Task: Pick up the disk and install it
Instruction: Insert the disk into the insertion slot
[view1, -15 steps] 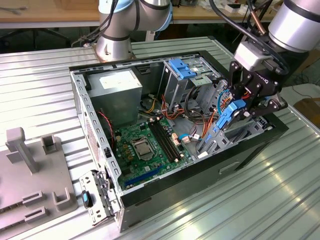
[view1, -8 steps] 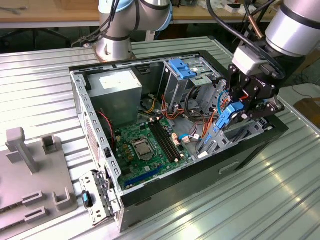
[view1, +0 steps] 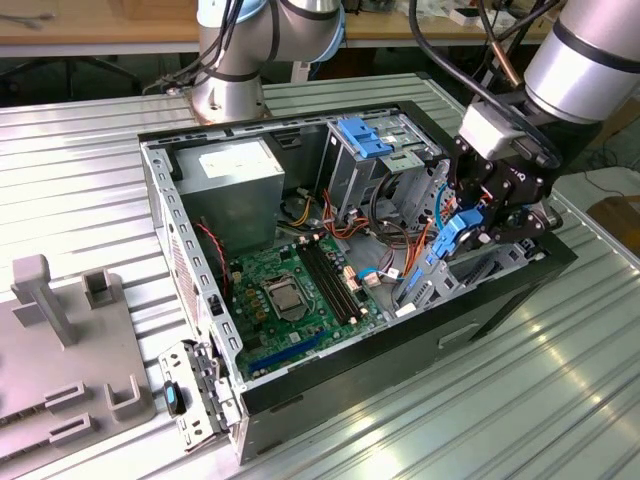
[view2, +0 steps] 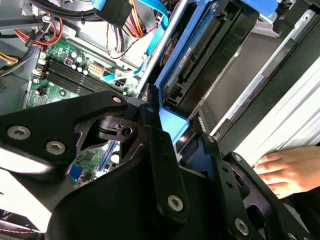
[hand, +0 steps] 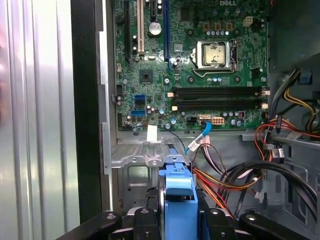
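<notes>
The disk (view1: 452, 240), grey metal in a bright blue carrier frame, hangs tilted at the front end of the open computer case (view1: 180, 250), on the exterior view's right. My gripper (view1: 468, 232) is shut on it, with black fingers on both sides of the blue frame. In the first wrist view the disk (hand: 177, 192) sits edge-on between the fingers (hand: 144, 220), above the metal drive bay (hand: 135, 160). In the second wrist view the disk (view2: 192, 55) shows its blue edge and connector side, and the gripper (view2: 172, 142) clamps its near end.
Inside the case lie the green motherboard (view1: 290, 290), power supply (view1: 235, 185), drive cage with a light-blue bracket (view1: 362, 137), and loose orange, red and blue cables (hand: 280, 135). A person's hand (view2: 287, 172) rests beside the case. A grey fixture (view1: 60, 340) stands at the exterior view's left.
</notes>
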